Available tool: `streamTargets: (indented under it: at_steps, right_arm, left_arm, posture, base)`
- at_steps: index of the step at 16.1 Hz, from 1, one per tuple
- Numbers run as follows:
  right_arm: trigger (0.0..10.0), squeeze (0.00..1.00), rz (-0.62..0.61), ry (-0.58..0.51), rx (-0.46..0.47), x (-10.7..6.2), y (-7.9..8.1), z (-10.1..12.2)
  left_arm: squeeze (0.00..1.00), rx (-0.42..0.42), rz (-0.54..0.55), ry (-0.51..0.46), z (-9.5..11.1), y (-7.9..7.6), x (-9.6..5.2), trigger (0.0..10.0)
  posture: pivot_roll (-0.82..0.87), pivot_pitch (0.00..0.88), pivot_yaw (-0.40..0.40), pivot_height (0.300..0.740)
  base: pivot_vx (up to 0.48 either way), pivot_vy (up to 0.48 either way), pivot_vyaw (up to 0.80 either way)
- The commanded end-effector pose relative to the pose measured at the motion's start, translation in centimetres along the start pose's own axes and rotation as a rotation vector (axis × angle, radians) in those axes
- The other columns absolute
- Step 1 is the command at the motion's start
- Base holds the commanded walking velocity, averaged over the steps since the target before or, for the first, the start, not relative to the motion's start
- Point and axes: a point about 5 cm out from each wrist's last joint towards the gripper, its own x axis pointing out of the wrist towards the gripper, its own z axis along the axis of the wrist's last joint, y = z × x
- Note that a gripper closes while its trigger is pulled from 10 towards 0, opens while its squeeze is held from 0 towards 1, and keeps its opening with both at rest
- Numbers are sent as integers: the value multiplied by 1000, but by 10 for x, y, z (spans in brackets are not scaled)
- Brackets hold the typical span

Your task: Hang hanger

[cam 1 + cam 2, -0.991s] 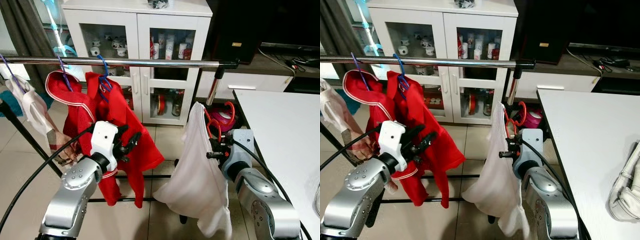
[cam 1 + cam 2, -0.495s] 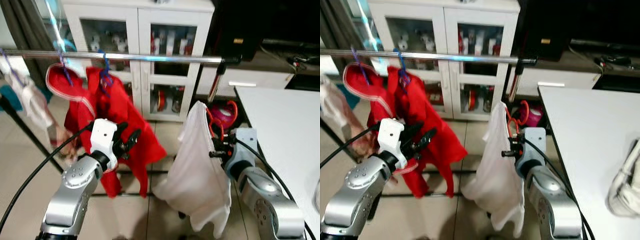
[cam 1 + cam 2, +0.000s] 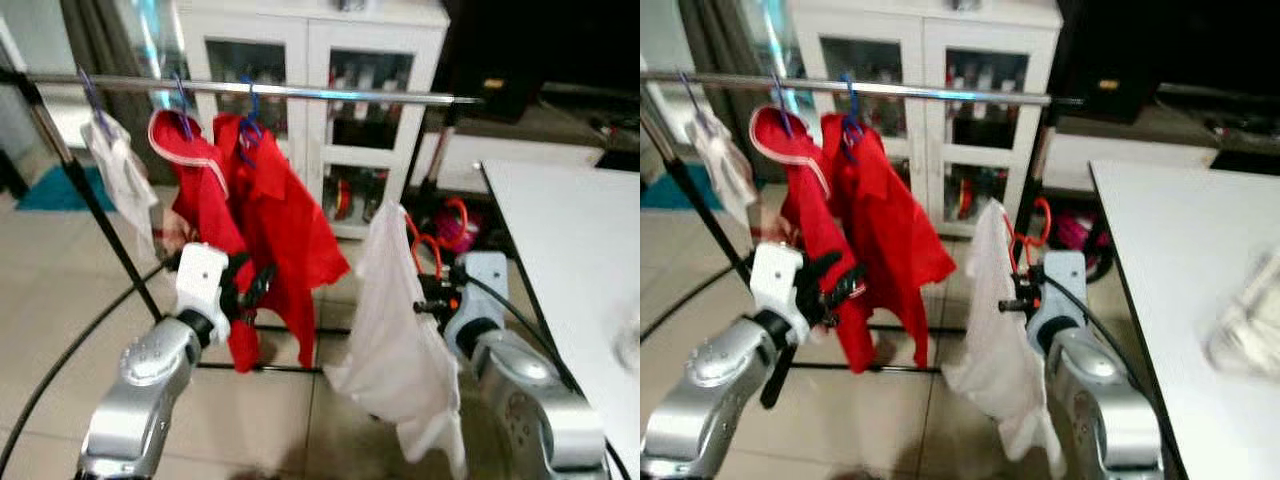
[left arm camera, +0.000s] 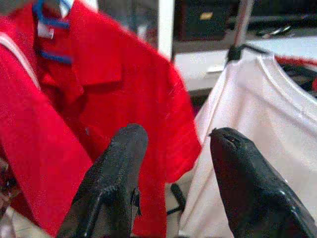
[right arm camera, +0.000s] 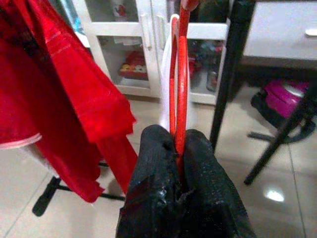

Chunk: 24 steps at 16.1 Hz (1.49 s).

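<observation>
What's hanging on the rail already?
On the rail: two red shirts on blue hangers and a pale garment. The right gripper holds the red hanger.

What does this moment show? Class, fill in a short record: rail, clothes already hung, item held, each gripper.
rail: metal clothes rail, free space at its right end
hung: two red shirts on blue hangers, pale cloth
held: red hanger carrying a white shirt, below the rail
right gripper: shut on the red hanger
left gripper: open, before the red shirts

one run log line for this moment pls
stage: carrying to rail | right gripper: shut on red hanger with white shirt | left gripper: open, free | rail: below hook height not reached
</observation>
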Motion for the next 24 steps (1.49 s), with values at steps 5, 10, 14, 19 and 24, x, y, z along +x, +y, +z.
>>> streamTargets:
  at_steps: [5,10,14,19,24]
  right_arm:
    - [10000,0,2,-19,10,0,0,5]
    - [10000,0,3,-5,22,0,0,3]
    - [10000,0,2,-1,29,-1,0,1]
    - [10000,0,5,5,23,0,0,2]
    - [10000,0,19,-20,-55,5,2,6]
  left_arm:
    - [0,-1,-4,-1,0,-1,0,10000]
    - [0,-21,-10,-1,0,-2,0,10000]
    - [0,-23,-20,0,0,-3,0,10000]
    - [0,-26,-22,0,1,-5,0,10000]
    - [0,59,0,10,2,-2,2,10000]
  posture:
    - [-89,0,-23,740]
    - [-87,0,-24,740]
    - [-93,0,-20,740]
    - [-91,0,-27,740]
    - [-84,0,-29,740]
  base:
    - [-149,0,0]
    - [0,0,0]
    - [0,409,-630]
    - [0,433,-373]
    - [0,-37,0]
